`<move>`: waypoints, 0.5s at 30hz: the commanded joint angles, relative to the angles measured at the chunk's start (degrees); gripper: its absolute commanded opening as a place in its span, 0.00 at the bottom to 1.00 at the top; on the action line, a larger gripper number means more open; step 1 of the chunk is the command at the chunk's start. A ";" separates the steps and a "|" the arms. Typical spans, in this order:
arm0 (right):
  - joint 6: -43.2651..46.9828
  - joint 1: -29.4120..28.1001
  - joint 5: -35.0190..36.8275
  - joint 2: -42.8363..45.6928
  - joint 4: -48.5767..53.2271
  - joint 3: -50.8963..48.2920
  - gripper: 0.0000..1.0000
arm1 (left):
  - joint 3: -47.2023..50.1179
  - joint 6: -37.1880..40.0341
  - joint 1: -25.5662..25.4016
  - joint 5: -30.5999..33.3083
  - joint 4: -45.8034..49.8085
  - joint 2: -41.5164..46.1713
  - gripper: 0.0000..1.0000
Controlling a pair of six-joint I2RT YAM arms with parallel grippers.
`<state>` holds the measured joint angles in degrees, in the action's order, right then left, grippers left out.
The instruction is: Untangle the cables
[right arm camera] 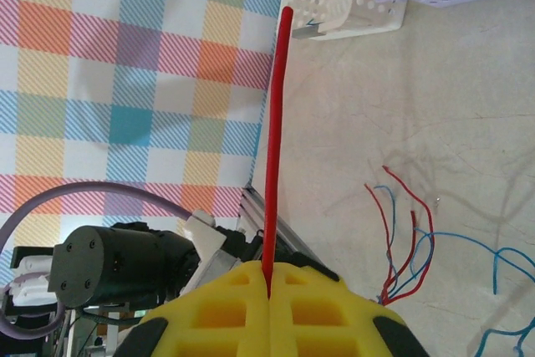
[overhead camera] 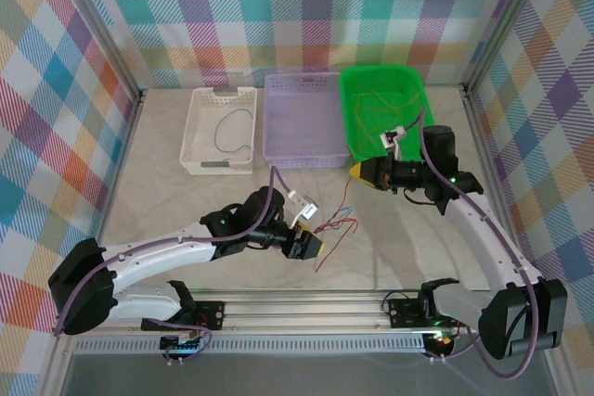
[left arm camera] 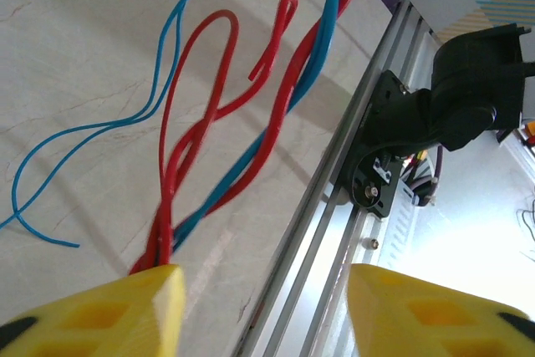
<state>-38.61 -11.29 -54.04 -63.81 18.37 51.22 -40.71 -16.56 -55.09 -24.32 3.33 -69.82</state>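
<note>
A loose tangle of thin red and blue cables (overhead camera: 336, 225) lies on the table between the arms. In the left wrist view the red cable (left arm camera: 219, 106) and blue cable (left arm camera: 251, 175) twist together and run under my left yellow finger (left arm camera: 125, 311). My left gripper (left arm camera: 263, 311) is open with nothing between its jaws, and it sits just left of the tangle (overhead camera: 312, 246). My right gripper (right arm camera: 269, 280) is shut on one red cable (right arm camera: 276, 140), which sticks straight out past its tips. It hovers beside the green basket (overhead camera: 358, 172).
At the back stand a white basket (overhead camera: 190, 132) holding a blue cable (overhead camera: 223, 123), a purple basket (overhead camera: 303, 122), and a green basket (overhead camera: 348, 118) with olive cables (overhead camera: 376, 104). The aluminium rail (left arm camera: 334, 232) and a black mount (left arm camera: 435, 123) lie close to my left gripper.
</note>
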 commanded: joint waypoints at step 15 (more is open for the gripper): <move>1.76 -0.31 -3.31 2.38 0.48 4.21 0.00 | 11.23 -10.64 -0.14 30.46 7.17 17.95 0.64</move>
<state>-38.24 -11.29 -56.42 -62.92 17.96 53.49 -32.45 -21.91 -55.09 -3.49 7.79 -56.60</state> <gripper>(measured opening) 0.065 0.636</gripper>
